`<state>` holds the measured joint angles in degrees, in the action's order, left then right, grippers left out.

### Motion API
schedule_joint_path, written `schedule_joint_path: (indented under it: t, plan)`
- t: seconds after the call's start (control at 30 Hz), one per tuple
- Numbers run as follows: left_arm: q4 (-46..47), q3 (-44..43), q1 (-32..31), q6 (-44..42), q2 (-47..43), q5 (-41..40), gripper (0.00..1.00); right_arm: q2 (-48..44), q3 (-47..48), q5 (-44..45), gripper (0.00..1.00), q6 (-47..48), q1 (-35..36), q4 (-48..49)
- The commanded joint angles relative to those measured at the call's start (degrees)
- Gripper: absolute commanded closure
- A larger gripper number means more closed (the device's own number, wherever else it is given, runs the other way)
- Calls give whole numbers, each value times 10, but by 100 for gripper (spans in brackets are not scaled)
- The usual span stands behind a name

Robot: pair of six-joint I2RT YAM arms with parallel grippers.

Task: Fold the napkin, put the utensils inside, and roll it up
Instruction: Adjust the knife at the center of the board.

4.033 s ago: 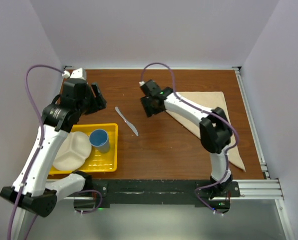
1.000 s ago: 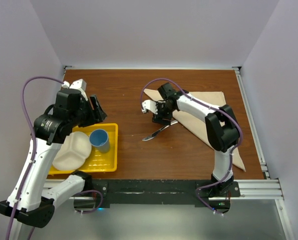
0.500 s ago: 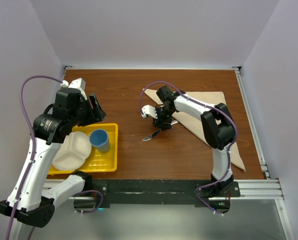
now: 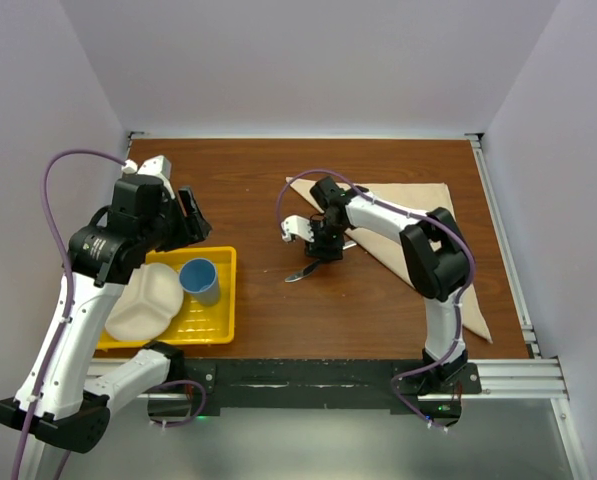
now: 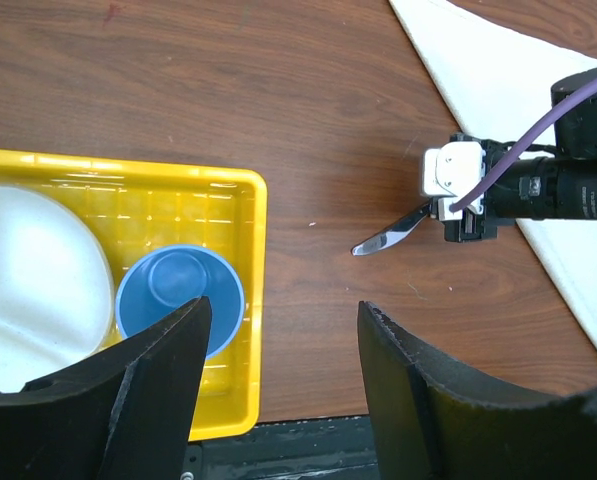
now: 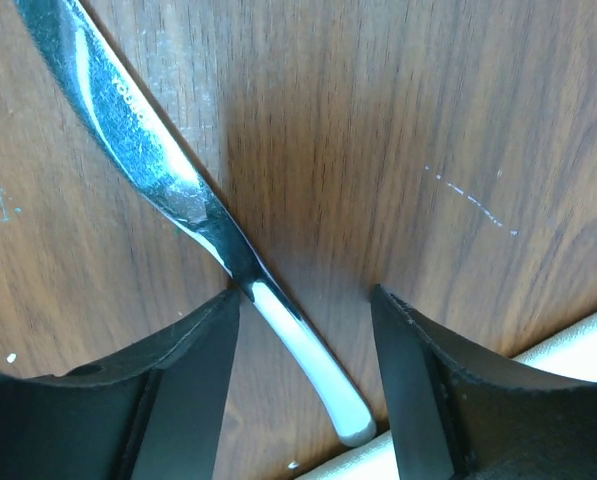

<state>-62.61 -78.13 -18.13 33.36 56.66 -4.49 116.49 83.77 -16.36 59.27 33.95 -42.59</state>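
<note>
Slim silver-grey table knife (image 4: 303,270) flat on brown wooden surface (image 4: 248,180) near its middle, handle between parted fingers (image 6: 178,400) of right hand (image 6: 305,295), just beside beige cloth napkin (image 4: 418,205) along right edge; left hand (image 5: 283,312) wide near left edge.

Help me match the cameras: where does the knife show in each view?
Top external: the knife lies at centre, just left of the napkin.
Left wrist: right of centre, blade pointing left.
Right wrist: diagonal across the middle, handle lower right.
Shared landmark: the napkin edge.
</note>
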Motion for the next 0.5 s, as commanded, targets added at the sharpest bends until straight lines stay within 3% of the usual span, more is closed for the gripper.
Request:
schedule_joint_path:
  t: [0.0,0.13,0.33,0.37,0.47]
  plan:
    - [17,-5,1,-7,-8,-10,35,0,-57,57,41,-43,29,54]
    - [19,1,1,-5,-16,-10,35,-7,-97,53,46,-91,42,68]
    - [24,10,1,-1,-30,-6,35,-7,-120,34,74,-164,61,60]
    - [25,11,1,0,-31,-3,35,-5,-120,34,87,-183,65,54]
    - [28,16,1,3,-38,-3,35,-3,-125,39,97,-228,75,57]
